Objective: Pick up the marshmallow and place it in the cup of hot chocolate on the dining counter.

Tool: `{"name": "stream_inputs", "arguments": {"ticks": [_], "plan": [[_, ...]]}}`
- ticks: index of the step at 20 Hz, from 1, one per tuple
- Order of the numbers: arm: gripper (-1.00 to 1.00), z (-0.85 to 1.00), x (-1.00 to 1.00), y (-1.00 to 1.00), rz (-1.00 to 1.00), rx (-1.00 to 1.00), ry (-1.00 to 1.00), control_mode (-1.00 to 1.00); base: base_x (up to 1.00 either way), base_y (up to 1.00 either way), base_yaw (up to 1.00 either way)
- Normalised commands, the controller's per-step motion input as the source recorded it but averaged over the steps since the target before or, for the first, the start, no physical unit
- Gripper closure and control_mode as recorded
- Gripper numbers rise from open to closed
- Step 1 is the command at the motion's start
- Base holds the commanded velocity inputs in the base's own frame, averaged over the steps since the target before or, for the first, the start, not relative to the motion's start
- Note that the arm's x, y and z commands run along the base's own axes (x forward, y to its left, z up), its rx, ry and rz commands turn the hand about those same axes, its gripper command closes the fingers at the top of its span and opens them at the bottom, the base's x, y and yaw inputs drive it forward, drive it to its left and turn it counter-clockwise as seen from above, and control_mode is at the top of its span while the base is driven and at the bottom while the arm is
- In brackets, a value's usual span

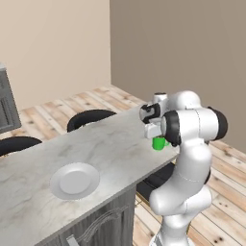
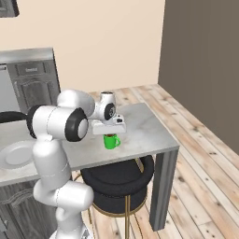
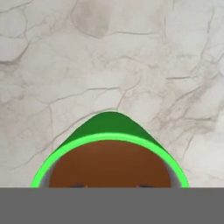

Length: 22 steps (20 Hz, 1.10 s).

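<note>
Operator, your desk (image 1: pixel 110 144) carries two things worth noting. Taking the mug (image 2: pixel 111 141) as landmark and reading the left base view from left to right: a round white plate (image 1: pixel 75 180) lies well left of the mug, nearer your base, flat on the marble and well apart from it. Two dark stools (image 1: pixel 90 118) stand on the far side of the desk, left of the mug. The mug (image 1: pixel 158 143) stands upright near the desk's right end, close to the front edge, partly hidden by the arm's wrist.

In the right base view the hand hangs directly above the mug, pointing down; the green handle sticks out to the mug's right. A third stool (image 2: pixel 120 179) stands on the wooden floor under the desk, below the mug.

In the hand view the mug (image 3: pixel 109 131) sits at the bottom centre, green rim toward you, brown liquid inside, bare marble beyond it.

The jaws are open, just over the mug's mouth; the fingertips are barely visible as dark specks at the liquid's near edge. You cannot tell where the marshmallow is: no white lump can be made out on the desk or in the liquid.
</note>
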Motion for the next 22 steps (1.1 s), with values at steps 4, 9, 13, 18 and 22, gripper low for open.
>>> {"name": "stream_inputs", "arguments": {"ticks": [4, 9, 13, 18, 22], "plan": [[1.00, 0.49, -0.05, 0.02, 0.00, 0.00, -0.09, -1.00, 0.00, 0.00, 0.00], [1.00, 0.51, 0.00, 0.00, -0.01, 0.00, -0.09, -1.00, 0.00, 0.00, 0.00], [1.00, 0.78, -0.45, 0.00, 0.00, 0.00, -0.24, -1.00, 0.00, 0.00, 0.00], [1.00, 0.99, -0.94, 0.01, 0.00, 0.00, -0.37, -1.00, 0.00, 0.00, 0.00], [1.00, 0.96, -1.00, 0.01, 0.00, 0.04, -0.34, -1.00, 0.00, 0.00, 0.00]]}}
